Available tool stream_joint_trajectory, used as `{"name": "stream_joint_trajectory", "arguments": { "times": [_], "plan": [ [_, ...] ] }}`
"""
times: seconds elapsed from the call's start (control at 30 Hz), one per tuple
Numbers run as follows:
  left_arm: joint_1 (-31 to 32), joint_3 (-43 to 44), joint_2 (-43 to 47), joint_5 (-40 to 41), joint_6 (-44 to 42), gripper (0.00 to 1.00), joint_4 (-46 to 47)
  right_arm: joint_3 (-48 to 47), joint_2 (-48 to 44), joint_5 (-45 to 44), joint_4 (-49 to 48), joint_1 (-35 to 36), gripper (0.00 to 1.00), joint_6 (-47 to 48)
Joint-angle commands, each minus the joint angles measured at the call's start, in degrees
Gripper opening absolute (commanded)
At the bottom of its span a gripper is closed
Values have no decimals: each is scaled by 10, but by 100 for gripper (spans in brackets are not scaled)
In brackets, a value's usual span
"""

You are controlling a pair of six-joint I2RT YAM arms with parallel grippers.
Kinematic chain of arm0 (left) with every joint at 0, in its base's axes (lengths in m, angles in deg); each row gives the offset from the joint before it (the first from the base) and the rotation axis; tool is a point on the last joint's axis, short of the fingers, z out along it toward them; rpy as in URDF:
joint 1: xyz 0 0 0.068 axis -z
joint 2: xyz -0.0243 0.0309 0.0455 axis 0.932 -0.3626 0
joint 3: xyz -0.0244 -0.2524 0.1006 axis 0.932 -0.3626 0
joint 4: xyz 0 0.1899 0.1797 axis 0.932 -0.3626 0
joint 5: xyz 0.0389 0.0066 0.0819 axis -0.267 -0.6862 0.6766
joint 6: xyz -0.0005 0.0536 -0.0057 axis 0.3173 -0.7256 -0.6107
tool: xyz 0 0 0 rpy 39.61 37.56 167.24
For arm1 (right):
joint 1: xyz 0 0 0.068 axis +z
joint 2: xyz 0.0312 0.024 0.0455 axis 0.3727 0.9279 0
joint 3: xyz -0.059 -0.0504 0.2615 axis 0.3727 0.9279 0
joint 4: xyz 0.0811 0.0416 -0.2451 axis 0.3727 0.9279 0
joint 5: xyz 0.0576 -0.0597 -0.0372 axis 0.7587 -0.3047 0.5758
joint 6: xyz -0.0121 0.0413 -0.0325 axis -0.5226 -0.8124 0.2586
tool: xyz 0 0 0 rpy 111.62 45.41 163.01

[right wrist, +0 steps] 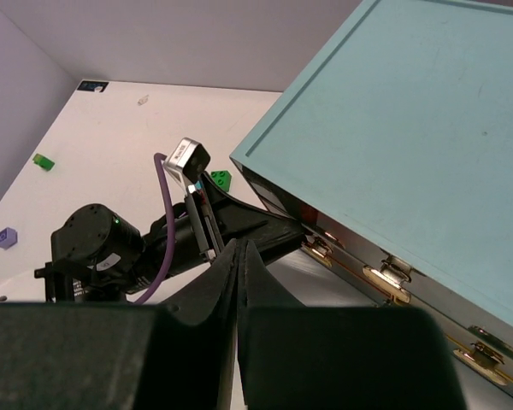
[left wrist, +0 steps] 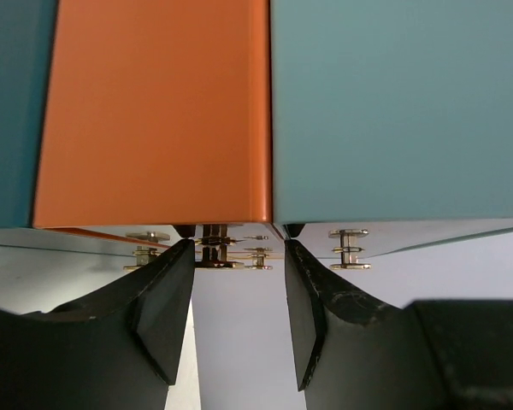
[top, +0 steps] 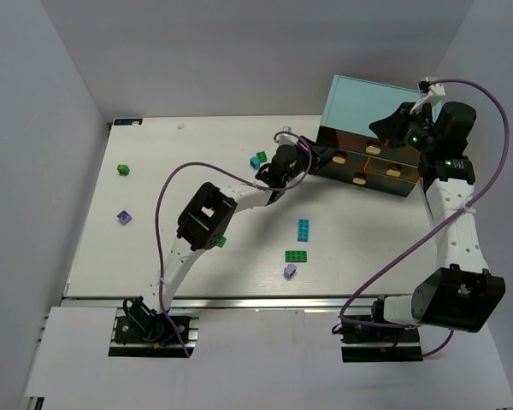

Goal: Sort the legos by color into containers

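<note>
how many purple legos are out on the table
2. One purple lego lies on the left side of the table; the other sits near the front edge, beside a green lego. Others may be hidden from view.

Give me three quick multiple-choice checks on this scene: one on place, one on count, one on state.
1. Where does the teal cabinet stand on the table? A near left corner; B far right corner; C centre.
2. How many lavender bricks show from above? A one; B two; C five.
3. The right end effector is: A wide open; B gripping a brick; C shut, empty.
Key: B, it sits top right in the overhead view; B, one at left, one mid-table; C, closed tight on nothing.
</note>
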Motion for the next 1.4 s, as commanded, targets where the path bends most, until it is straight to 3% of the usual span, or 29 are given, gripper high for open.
{"name": "stream_joint_trajectory", "arguments": {
  "times": [0.0,0.77,1.37],
  "plan": [
    [9,35,-6,16,-1,56,-29,-10,-23,7,-28,-9,0,-6],
    [14,12,30,27,-20,54,-183,7,-25,25,-41,-29,0,-20],
    [14,21,19,6,-16,69,-129,13,-23,27,-37,-31,0,-12]
  ]
}}
